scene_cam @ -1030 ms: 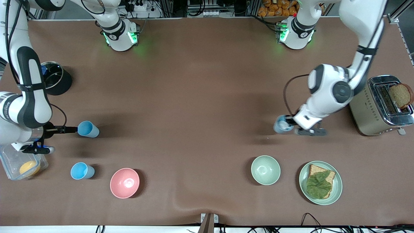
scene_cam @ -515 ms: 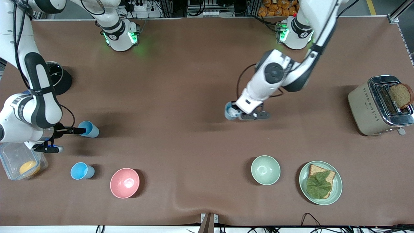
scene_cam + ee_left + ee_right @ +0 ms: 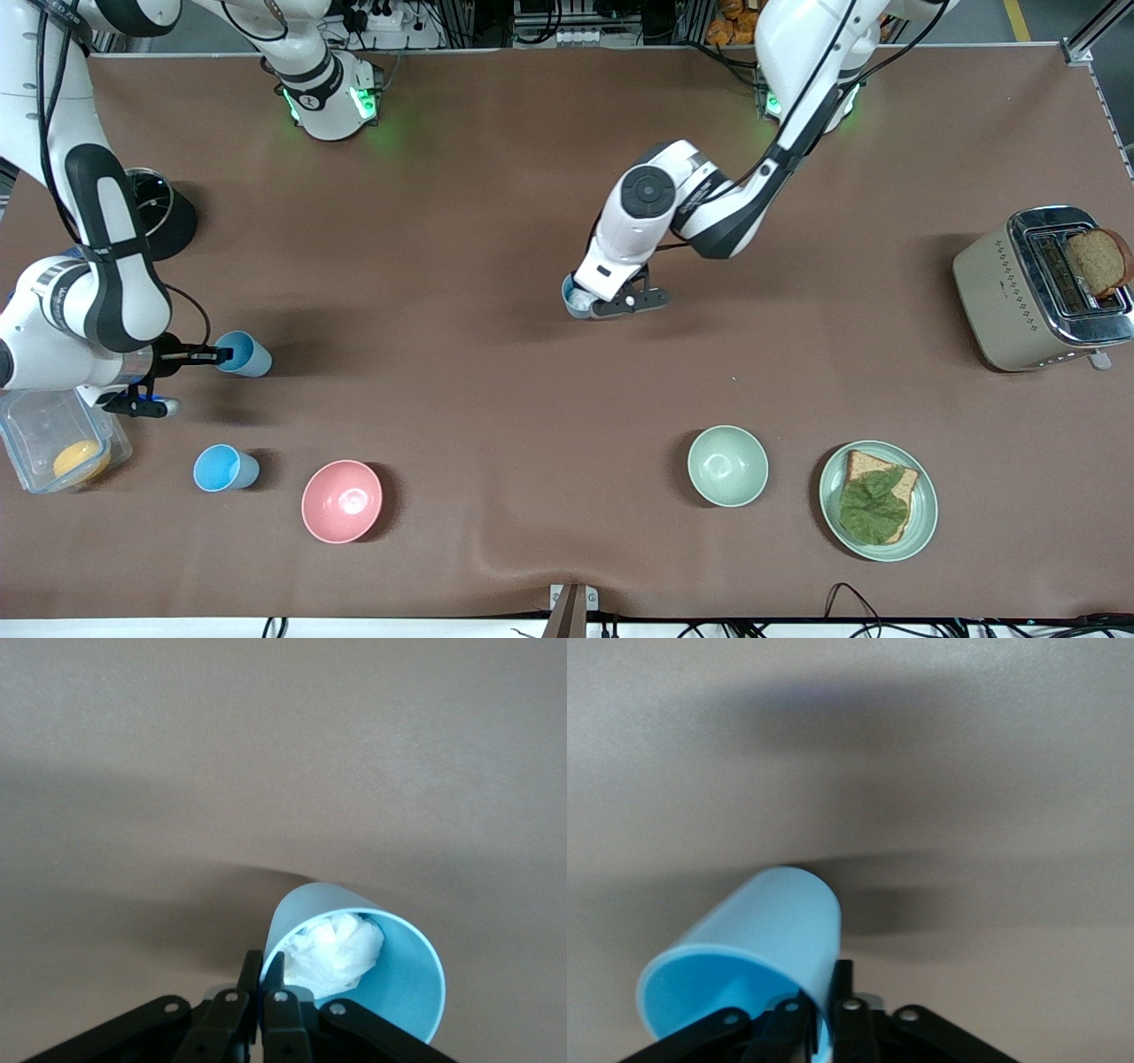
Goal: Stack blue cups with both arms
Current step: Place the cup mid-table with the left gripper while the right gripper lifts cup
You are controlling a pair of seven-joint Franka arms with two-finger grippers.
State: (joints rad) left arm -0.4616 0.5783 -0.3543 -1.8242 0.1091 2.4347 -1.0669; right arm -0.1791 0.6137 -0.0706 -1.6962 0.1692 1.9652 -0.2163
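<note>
Both jaws pinch cup rims: left gripper (image 3: 261, 992) a paler cup (image 3: 363, 970) apparently holding white wadding, right gripper (image 3: 819, 1010) an empty sky-blue cup (image 3: 744, 961).

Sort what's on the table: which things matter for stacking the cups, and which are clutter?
Job: cup with white wad in left gripper; cup in right gripper; third blue cup.
Clutter: pink bowl, green bowl, sandwich plate, toaster, pot, container.

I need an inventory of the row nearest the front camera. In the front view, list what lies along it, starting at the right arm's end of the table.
Clear box with something orange inside → blue cup → pink bowl → green bowl → green plate holding bread topped with a leaf.
</note>
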